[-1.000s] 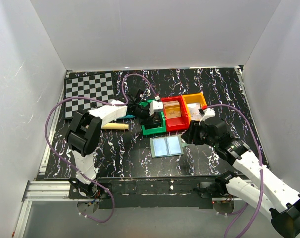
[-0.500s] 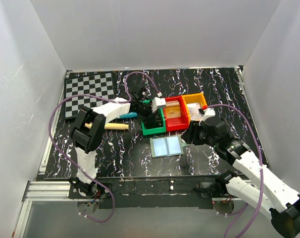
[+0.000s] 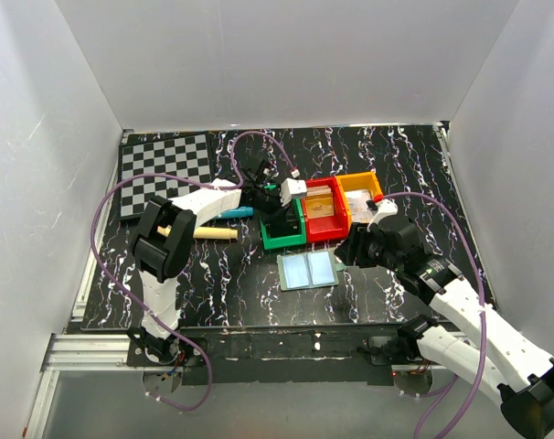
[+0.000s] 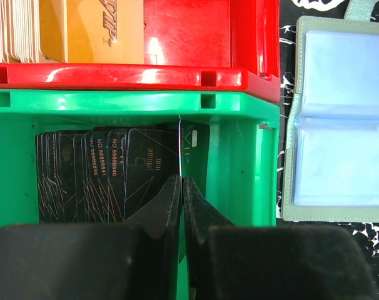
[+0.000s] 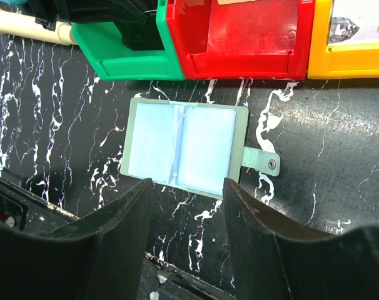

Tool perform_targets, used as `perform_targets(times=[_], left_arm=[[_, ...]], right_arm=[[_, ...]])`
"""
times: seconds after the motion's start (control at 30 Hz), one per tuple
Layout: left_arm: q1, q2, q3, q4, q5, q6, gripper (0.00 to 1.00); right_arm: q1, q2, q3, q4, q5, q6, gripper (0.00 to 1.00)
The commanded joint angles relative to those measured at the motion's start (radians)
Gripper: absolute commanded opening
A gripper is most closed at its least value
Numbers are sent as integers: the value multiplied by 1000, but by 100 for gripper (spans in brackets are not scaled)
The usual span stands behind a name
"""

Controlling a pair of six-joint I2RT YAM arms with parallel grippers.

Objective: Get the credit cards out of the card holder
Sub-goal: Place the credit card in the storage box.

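The card holder (image 5: 183,149) lies open and flat on the black marbled worktop (image 5: 339,187), just in front of the green and red bins. It has a grey-green cover, two glossy pale-blue panels side by side, and a small snap tab sticking out on its right edge.

From above, the holder sits between the two arms, with the left fingers (image 3: 279,215) over the green bin and the right fingers (image 3: 348,249) beside the holder. Only the left wrist view shows that the left fingers are pressed together on a thin card (image 4: 180,150). This card is seen edge-on and stands upright inside the green bin; its face cannot be made out. Only the right wrist view shows the right fingers spread wide, holding nothing, with the holder's near edge between them.

The green bin (image 4: 239,103) holds a row of dark credit cards (image 4: 108,169) that overlap and carry pale printed numbers. The red bin (image 4: 177,76), touching it, holds a gold card (image 4: 96,31) marked VIP and a stack of pale cards (image 4: 14,28). The orange bin (image 5: 349,62) holds pale printed cards, only partly in view.
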Motion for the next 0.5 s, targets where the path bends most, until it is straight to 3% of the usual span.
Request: perform_targets(times=[0.0,0.23,0.47], left_arm=[[3,4,-18,-15,-95,21,0],[17,-17,-24,-6,-107,15,0],[17,-23,-22,3,-103,5,9]], right_arm=[[-2,-9,-4,26,15,-14,57],[-2,-9,-7,28,13,-14,57],[-2,-13,-8,26,15,-13,57]])
